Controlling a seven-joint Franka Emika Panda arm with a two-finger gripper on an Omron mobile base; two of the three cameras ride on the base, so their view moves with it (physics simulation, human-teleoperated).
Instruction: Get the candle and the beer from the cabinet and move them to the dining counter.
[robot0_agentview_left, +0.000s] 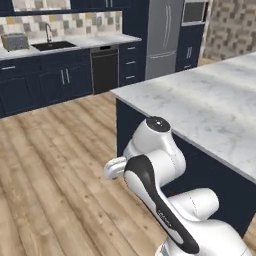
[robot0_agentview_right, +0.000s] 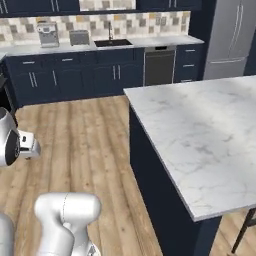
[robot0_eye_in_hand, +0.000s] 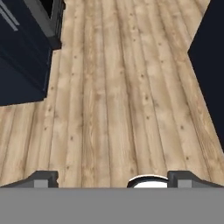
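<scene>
Nearest, the jaws (robot0_eye_in_hand: 112, 179) showed in the hand view as two dark tips set wide apart near the bottom, with wooden floor (robot0_eye_in_hand: 118, 96) and part of a white, black-rimmed round thing showing between them. The planks ran off ahead in a broad open lane, bounded on one side by a navy cabinet block (robot0_eye_in_hand: 22, 57) and on the other by a dark navy face (robot0_eye_in_hand: 210, 74) at the frame's edge.

From the base views the white arm (robot0_agentview_left: 160, 175) stood folded just beside the dining bench (robot0_agentview_left: 210, 105), close to its navy side panel. The bench's white grey-veined marble top ended in a square corner (robot0_agentview_right: 131, 91) facing the kitchen wall, and its long edge ran back toward the robot. A dark stool leg (robot0_agentview_right: 245, 232) showed under the top's near overhang in the right base view.

Beyond the corner, a wide stretch of floor lay open between the bench and the far row of navy base cabinets (robot0_agentview_right: 75, 75). That row carried a pale worktop with a dark sink (robot0_agentview_right: 112, 43) and tap, a toaster (robot0_agentview_left: 15, 41) and a black dishwasher (robot0_agentview_left: 105, 69). A steel fridge (robot0_agentview_left: 164, 37) stood at the row's end. Neither candle nor beer could be made out on the marble top or anywhere else.
</scene>
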